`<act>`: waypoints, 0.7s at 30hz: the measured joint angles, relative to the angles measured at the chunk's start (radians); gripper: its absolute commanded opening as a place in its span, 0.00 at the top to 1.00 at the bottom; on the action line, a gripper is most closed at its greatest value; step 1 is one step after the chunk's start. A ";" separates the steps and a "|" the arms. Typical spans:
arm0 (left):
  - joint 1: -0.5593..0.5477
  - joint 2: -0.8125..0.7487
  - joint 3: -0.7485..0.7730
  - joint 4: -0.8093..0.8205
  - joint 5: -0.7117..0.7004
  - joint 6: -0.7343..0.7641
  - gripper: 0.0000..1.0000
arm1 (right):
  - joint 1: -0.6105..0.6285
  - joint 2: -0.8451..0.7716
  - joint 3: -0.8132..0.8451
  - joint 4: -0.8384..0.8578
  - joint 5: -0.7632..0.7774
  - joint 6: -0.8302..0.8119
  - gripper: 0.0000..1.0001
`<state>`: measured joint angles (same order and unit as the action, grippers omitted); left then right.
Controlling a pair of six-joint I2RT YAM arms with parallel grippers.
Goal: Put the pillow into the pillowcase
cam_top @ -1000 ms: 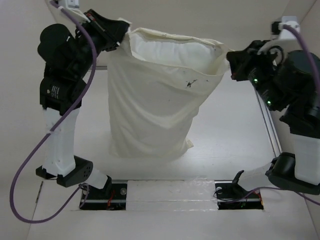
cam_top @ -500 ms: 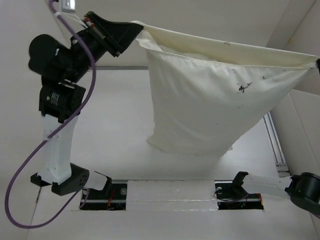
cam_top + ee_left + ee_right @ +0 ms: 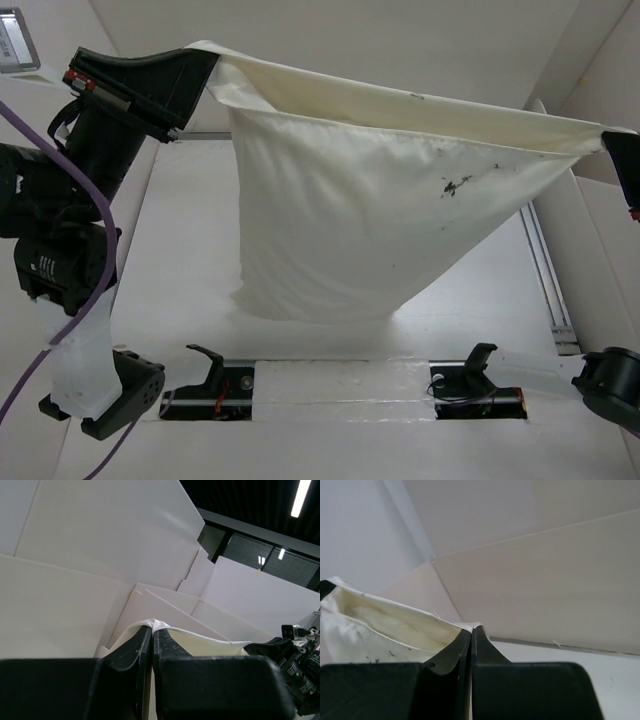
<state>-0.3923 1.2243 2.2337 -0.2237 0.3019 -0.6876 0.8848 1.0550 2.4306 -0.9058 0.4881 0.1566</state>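
L gripper sits top left in the overhead cam, fingers clenched on the left corner of the pillowcase mouth. L wrist cam confirms: a fold of cream cloth is pinched right at the tips, no gap betw the fingers. R gripper is at the far right edge of the overhead cam, mostly cut off by the frame. R wrist cam shows its tips clamped on the other mouth corner, cloth edge poking out just above them.

So the case hangs betw the two grippers, mouth up and pulled into a long taut line from L to R. The body sags below into a rough triangle. Its low end is down over the table, left of centre; can't tell if it touches or hangs just clear.

Pillow: inside the case. I only see a paler bulk through the mouth in the R wrist cam. From overhead the case is plump and full, esp. on the L side, but no pillow cloth shows outside.

Count: 1 case, 1 pillow, 2 grippers, both gripping. 1 larger dark mark on the case front, upper right, w/ a few tiny specks near it.
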 measured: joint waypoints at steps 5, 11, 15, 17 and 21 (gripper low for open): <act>-0.005 0.024 0.071 -0.092 0.011 0.006 1.00 | 0.014 0.000 0.017 0.009 -0.056 -0.003 1.00; 0.003 0.137 0.092 -0.148 0.037 -0.027 1.00 | 0.013 0.084 0.032 0.024 0.074 -0.059 1.00; 0.005 0.278 0.101 -0.143 0.089 -0.058 1.00 | 0.013 0.188 0.055 0.024 0.169 -0.089 1.00; 0.006 0.362 0.103 -0.165 0.077 -0.061 1.00 | 0.013 0.214 0.041 0.026 0.195 -0.098 1.00; 0.008 0.413 0.097 -0.267 -0.039 -0.032 1.00 | 0.013 0.173 -0.068 0.019 0.217 -0.103 1.00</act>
<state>-0.3840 1.6371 2.3310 -0.4908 0.2626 -0.7200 0.8982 1.2278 2.3627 -0.8867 0.7048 0.0540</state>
